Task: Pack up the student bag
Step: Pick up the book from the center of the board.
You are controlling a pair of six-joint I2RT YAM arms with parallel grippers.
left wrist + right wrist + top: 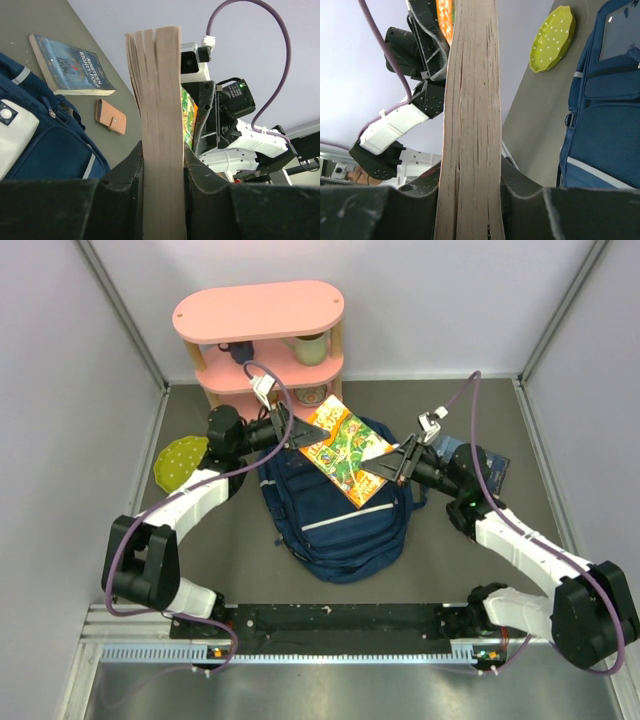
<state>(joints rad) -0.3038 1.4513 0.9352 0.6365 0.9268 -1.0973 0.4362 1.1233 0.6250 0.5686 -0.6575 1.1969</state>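
- Top view: you have the student bag (335, 515) lying flat at the centre of the grey desk (240, 560), just ahead of the arm bases, with its top end towards the pink shelf (260, 315).
- A colourful book (345, 448) sits cover-up over the bag's upper part. I cannot tell from here whether it touches the fabric.
- The left end effector (287, 430) is on the book's far-left end and the right end effector (398, 462) on its near-right end.
- A green dotted disc (180, 460) lies on the desk left of the bag, and a blue paperback (490, 468) lies to its right.
- Left wrist view: your left end effector is closed on the book. Both fingers (125, 175) press flat against its covers and the page edge faces the camera.
- The bag is at lower left. Beyond it lie the paperback, titled Nineteen Eighty-Four, and a tan wallet (111, 116) near it, with a gap between the two.
- Right wrist view: the right end effector is clamped on the same book, with its fingers (520, 185) tight on both sides of the page block.
- The bag fills the right edge, and the green disc lies on the desk beyond it.
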